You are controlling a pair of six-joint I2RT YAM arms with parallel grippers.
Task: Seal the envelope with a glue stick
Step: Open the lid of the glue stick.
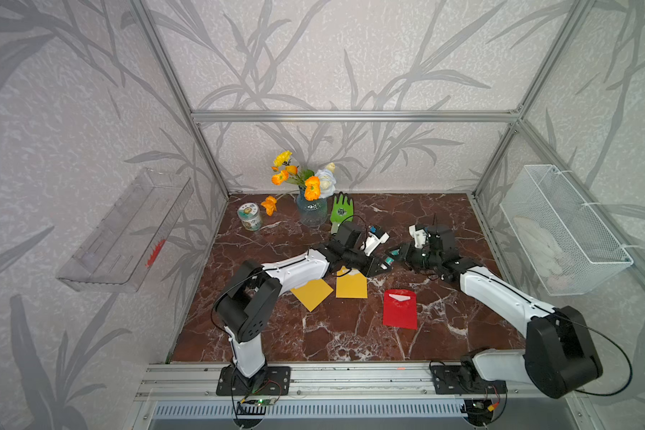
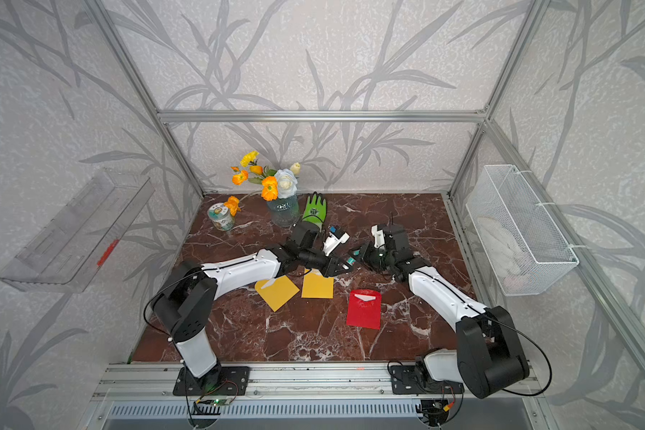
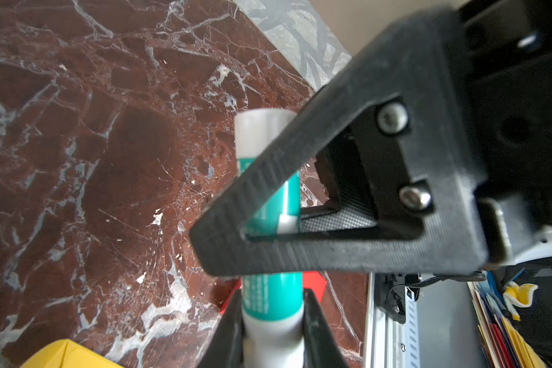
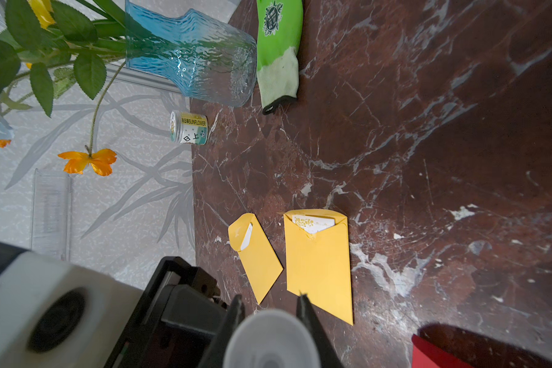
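While the right hand point(image 4: 270, 307) is clamped across the teal middle of the glue stick point(image 3: 272, 296), holding it off the table point(image 1: 444, 335) above its centre, the left hand point(image 3: 272, 310) sits narrowed onto the stick's white end, fingers point(image 3: 230, 321) touching both sides. The stick's long axis runs straight into the left hand, so a pull along that line should free the cap, if that end is the cap.

In the left wrist view a blurred finger point(image 3: 300, 165) of the right gripper point(image 4: 270, 299) hides the middle of the glue stick point(image 3: 270, 296), the right wrist view cuts off its near end (a pale blur) and all but a corner of the red envelope point(image 4: 434, 353), and in both top views the left arm point(image 1: 295, 268) covers the top of a yellow envelope point(image 1: 350, 288).
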